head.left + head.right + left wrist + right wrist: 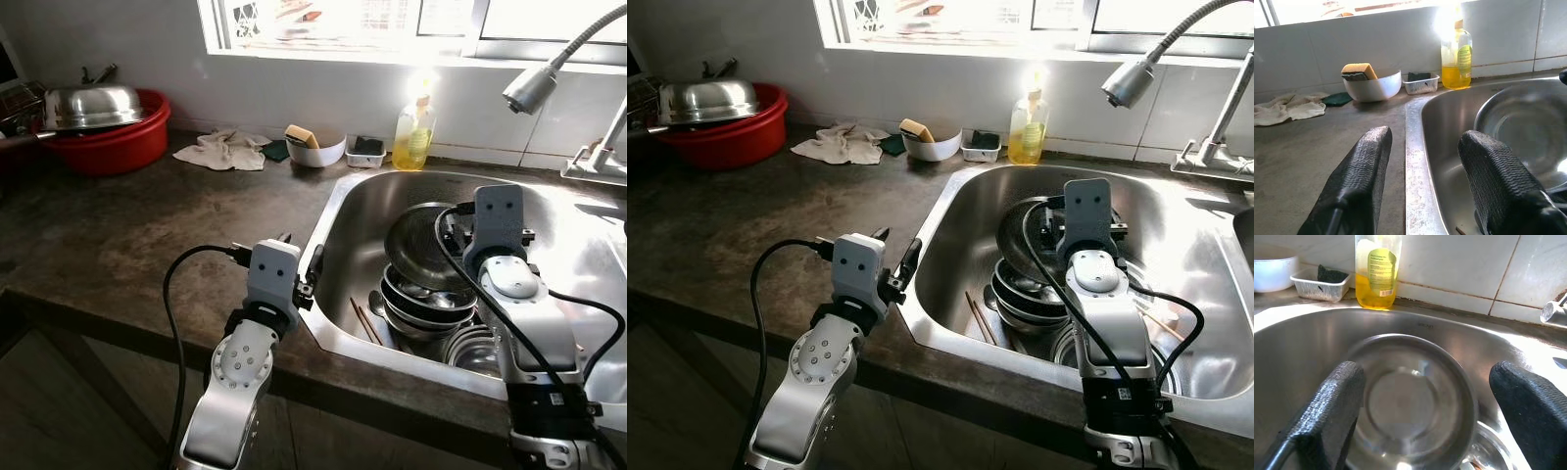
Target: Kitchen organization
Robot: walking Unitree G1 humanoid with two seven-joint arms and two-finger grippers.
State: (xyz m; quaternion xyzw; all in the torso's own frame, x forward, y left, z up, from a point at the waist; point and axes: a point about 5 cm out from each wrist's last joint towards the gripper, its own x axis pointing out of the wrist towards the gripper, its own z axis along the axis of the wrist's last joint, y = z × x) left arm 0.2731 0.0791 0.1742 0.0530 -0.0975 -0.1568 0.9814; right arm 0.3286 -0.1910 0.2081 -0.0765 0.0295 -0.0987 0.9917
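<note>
Far left on the dark counter (147, 215) sits a red basin (113, 147) with a steel lid (93, 106) resting in it. Right of it, along the far wall, lie a crumpled cloth (227, 150), a white bowl (318, 152) holding a yellow sponge (301, 136), a small clear tray (365, 153) and a bottle of yellow dish soap (413, 137).

The left gripper (1420, 161) hovers over the near left rim of the steel sink (353, 196), fingers (1359, 181) spread apart, holding nothing; one finger is above the counter, the other above the basin of the sink.

Inside the sink, a stack of steel bowls (421, 308) sits near the front, with a steel pan (421, 245) tilted against the stack. Chopsticks (364, 321) lie on the sink floor just left of the stack.

The right gripper (1425, 396) is above the sink, directly facing the tilted pan, fingers (1332, 406) wide apart on either side of it; contact cannot be confirmed.

At far right, a flexible faucet (534, 86) hangs over the sink.
</note>
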